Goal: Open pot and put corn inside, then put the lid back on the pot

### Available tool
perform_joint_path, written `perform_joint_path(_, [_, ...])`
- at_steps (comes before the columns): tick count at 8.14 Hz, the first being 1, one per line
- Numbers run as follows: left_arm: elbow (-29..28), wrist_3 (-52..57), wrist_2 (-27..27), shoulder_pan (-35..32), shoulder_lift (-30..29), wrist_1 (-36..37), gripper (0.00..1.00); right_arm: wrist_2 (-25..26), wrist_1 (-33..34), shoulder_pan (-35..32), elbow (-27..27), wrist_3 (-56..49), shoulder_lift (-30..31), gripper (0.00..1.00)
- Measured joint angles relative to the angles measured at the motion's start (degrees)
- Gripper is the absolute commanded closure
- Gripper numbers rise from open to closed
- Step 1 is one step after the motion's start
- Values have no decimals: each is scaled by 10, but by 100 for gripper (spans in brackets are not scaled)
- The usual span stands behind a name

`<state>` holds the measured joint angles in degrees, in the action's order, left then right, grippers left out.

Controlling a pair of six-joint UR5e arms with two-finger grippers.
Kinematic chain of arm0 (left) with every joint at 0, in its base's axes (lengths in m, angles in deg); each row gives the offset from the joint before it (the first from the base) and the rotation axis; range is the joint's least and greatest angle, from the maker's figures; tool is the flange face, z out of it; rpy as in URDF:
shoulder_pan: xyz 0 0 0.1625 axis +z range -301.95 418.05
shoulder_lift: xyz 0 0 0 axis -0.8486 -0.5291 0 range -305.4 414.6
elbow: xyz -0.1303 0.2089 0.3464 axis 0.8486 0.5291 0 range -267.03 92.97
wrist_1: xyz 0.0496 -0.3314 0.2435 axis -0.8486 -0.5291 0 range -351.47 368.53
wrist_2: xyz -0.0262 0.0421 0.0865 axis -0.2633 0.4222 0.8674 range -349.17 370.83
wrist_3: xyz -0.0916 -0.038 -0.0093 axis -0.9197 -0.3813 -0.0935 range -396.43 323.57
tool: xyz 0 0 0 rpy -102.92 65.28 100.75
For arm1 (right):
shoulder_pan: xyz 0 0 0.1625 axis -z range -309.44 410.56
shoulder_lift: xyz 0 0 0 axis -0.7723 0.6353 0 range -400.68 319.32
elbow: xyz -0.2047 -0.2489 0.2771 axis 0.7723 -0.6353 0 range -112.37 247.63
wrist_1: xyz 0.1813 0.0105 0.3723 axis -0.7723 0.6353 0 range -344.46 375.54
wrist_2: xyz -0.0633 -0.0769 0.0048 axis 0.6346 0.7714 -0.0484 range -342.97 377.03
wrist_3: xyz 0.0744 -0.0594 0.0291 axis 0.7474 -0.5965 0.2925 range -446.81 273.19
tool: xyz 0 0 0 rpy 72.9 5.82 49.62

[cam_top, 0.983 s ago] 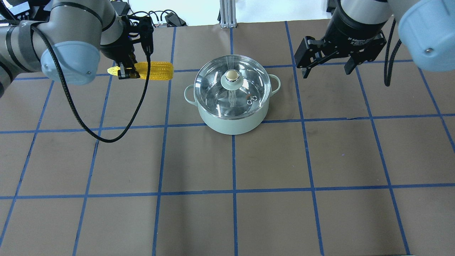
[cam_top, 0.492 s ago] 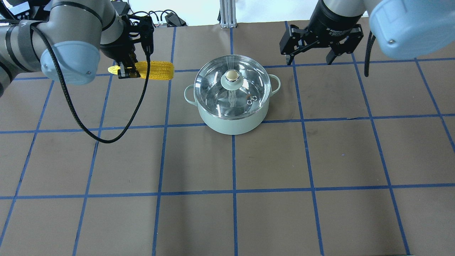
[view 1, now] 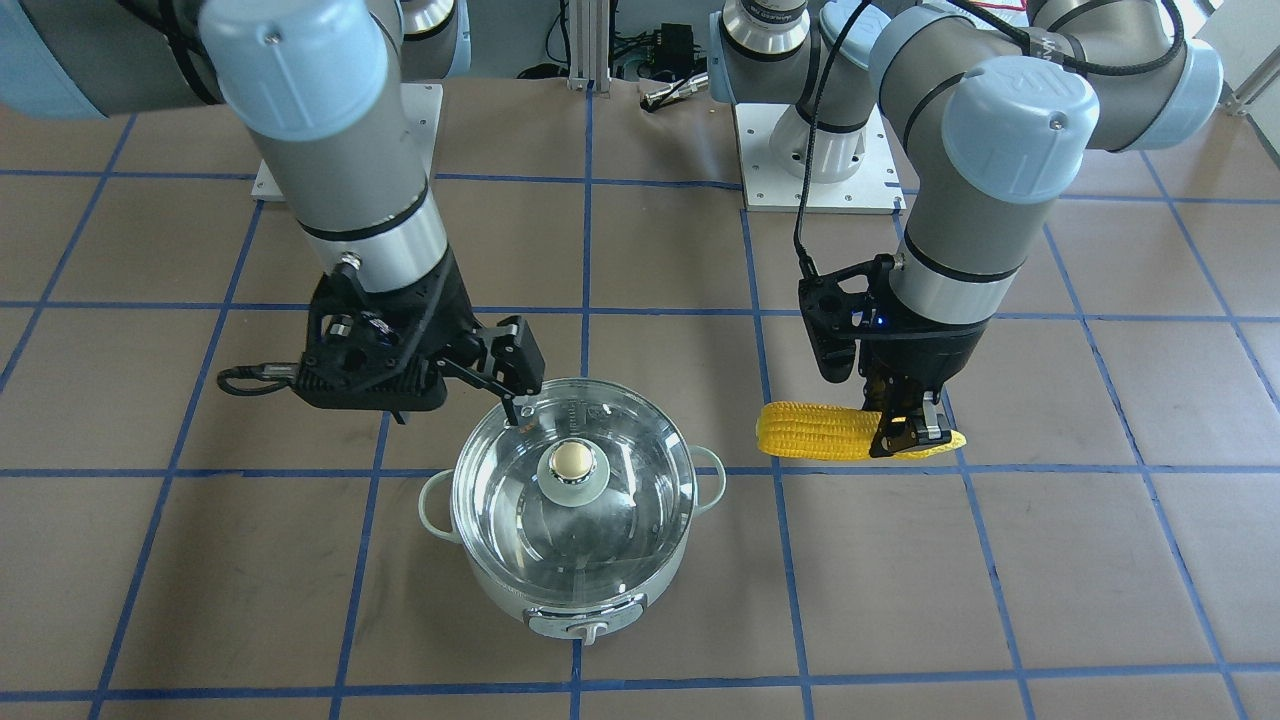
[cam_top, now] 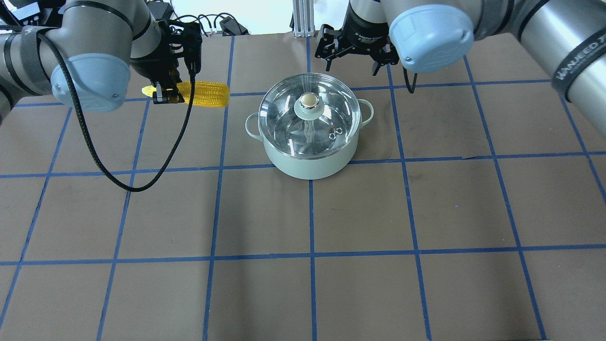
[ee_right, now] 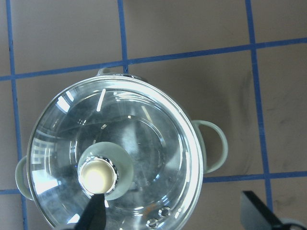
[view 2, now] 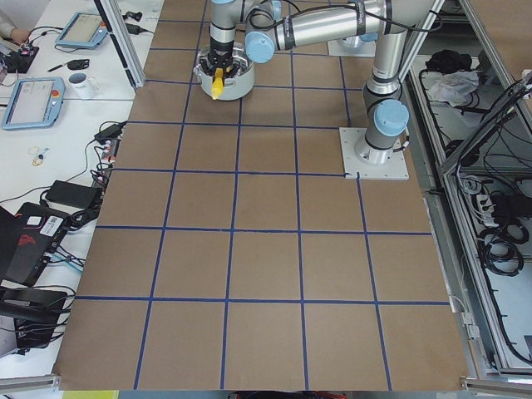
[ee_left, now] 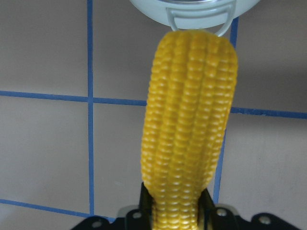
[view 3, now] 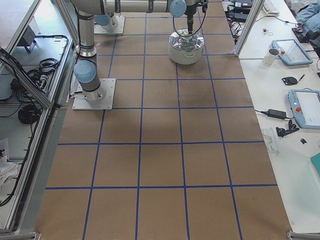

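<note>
Right claw has swung to the lid, spread wide but off its knob, so closing may miss; left claw clamps corn.

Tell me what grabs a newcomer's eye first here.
The bright yellow corn, pinched at its tapered end by the left gripper, is held up left of the pot. The mint pot stands between the arms with its glass lid on, and the open right gripper hovers above it.

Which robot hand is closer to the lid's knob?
Right. The right gripper hovers open at the rim of the lid, near the knob; the left gripper is off to the side, shut on the corn.
</note>
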<state>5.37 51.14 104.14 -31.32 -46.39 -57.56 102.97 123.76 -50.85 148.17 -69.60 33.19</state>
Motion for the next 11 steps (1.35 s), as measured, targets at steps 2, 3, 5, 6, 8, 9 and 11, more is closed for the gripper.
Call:
perform_joint_path(2, [1,10,-14,1,0,0,100,1,40,-22,-3,50,-33,0])
perform_joint_path(3, [1,13,-21,1,0,0,100,1,57,-34,-3,69,-47,0])
perform_joint_path(5, [2,16,-26,2,-1,0,100,7,86,-60,0,97,-75,4])
perform_joint_path(6, [3,17,-26,2,-2,0,100,16,93,-71,4,101,-83,18])
perform_joint_path(8, [3,17,-27,2,-2,0,100,26,97,-79,8,93,-90,51])
perform_joint_path(9, [3,17,-26,2,-3,0,100,33,97,-80,9,83,-91,60])
perform_joint_path(11, [3,16,-26,1,-2,1,100,39,96,-80,9,72,-92,63])
